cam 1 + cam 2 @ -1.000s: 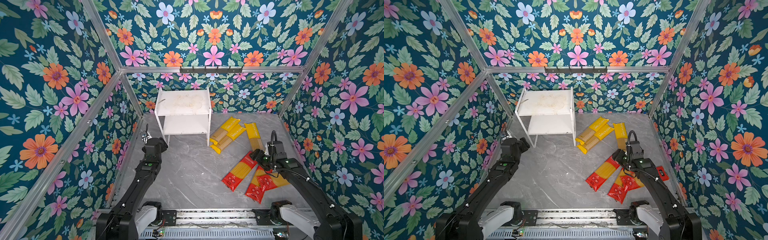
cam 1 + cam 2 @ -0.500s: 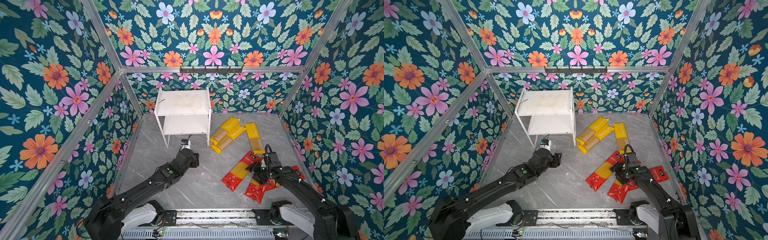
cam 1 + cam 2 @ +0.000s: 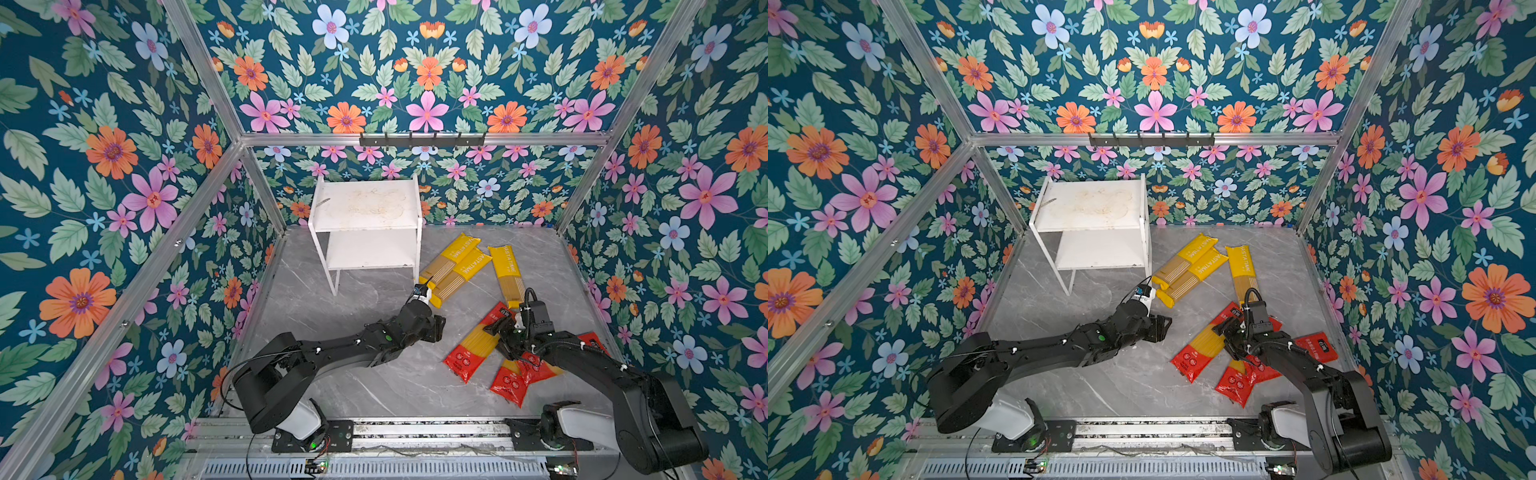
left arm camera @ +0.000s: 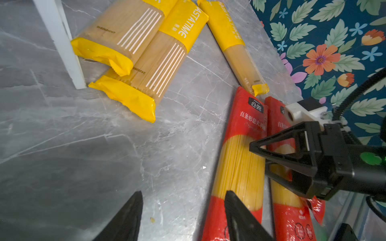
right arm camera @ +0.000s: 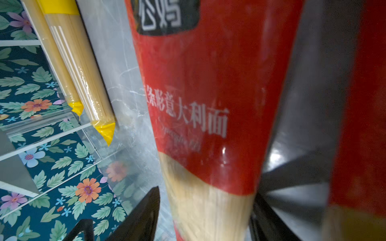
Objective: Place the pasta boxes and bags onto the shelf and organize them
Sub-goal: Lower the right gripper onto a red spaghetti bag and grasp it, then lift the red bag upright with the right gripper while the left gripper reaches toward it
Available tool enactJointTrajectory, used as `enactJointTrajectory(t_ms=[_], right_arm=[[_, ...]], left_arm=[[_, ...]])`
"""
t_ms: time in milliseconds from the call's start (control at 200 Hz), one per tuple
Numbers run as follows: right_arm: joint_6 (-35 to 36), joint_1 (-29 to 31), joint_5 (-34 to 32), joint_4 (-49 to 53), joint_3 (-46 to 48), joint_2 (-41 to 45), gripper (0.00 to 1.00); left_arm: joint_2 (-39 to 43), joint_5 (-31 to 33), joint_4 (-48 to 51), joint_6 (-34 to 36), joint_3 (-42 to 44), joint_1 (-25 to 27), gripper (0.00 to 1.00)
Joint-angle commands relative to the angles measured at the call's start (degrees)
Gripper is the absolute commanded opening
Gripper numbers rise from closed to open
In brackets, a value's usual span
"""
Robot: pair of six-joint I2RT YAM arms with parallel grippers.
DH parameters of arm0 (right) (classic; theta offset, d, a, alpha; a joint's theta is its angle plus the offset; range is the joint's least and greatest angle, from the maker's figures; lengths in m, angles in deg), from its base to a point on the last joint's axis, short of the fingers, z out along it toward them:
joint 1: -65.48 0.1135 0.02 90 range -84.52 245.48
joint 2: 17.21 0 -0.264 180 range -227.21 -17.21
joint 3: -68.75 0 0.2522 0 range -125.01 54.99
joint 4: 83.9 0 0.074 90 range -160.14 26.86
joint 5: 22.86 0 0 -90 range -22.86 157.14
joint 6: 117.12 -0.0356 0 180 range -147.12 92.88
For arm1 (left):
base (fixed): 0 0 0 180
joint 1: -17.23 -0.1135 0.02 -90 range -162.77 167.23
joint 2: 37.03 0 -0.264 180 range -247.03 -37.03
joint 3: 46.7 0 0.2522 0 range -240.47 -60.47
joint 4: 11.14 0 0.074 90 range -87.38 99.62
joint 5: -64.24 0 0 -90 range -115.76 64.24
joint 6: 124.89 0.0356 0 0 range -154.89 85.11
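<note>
— Pasta packs (image 3: 1204,349) first: where do they lie?

— All six lie flat on the grey marble bench (image 3: 316,307), right of the white shelf (image 3: 365,203) in both top views.

— What is printed on them?

— The yellow packs (image 4: 158,58) carry "PASTATIME" in white capitals, with white stripes across a clear window. A small code there is too fine to read. The red packs (image 4: 240,162) bear a black badge with white Chinese characters and, below it, "直条形意大利面". The script under that is blurred.

— Anything in the way?

— Two yellow packs overlap, their near ends just beside the shelf's front leg (image 4: 60,46). The third yellow pack (image 3: 509,270) lies apart, its near end meeting the far ends of two red ones. The right arm (image 3: 602,368) lies across two overlapping red packs.

— And the claws?

— The left claw (image 4: 183,193) is spread wide over bare bench and holds nothing. One of its fingers reaches over the edge of the nearest red pack. The right claw (image 5: 206,192) straddles that same pack below its label. Bench shows between one finger and the wrapper, so it is not clamped.

— The shelf itself?

— It has two white boards, the top one stained. A black hook rail (image 3: 422,139) hangs on the floral wall (image 3: 428,83) behind.
</note>
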Motion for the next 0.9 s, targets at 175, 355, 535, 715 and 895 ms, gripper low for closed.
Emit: enactJointTrajectory(t_ms=[175, 355, 535, 715, 895], right_arm=[[3.19, 0.21, -2.67, -5.56, 2.26, -3.11, 0.33], [5.95, 0.3, -0.02, -8.16, 2.55, -1.96, 0.16], [10.66, 1.91, 0.4, -8.33, 2.59, 3.34, 0.05], [16.69, 4.54, -1.62, -10.99, 3.86, 11.98, 0.0], [24.95, 8.5, -2.61, -19.42, 4.61, 18.9, 0.0]], left_arm=[[-1.29, -8.58, -7.8, -2.7, 0.71, -1.46, 0.64], [-0.01, -17.53, -16.34, -5.85, 4.5, -5.44, 0.64], [2.55, -22.81, -18.84, -5.17, 7.13, -8.48, 0.64], [5.88, -30.02, -23.24, -4.79, 10.77, -12.04, 0.63], [8.89, -34.61, -22.71, -0.29, 11.37, -12.72, 0.64]])
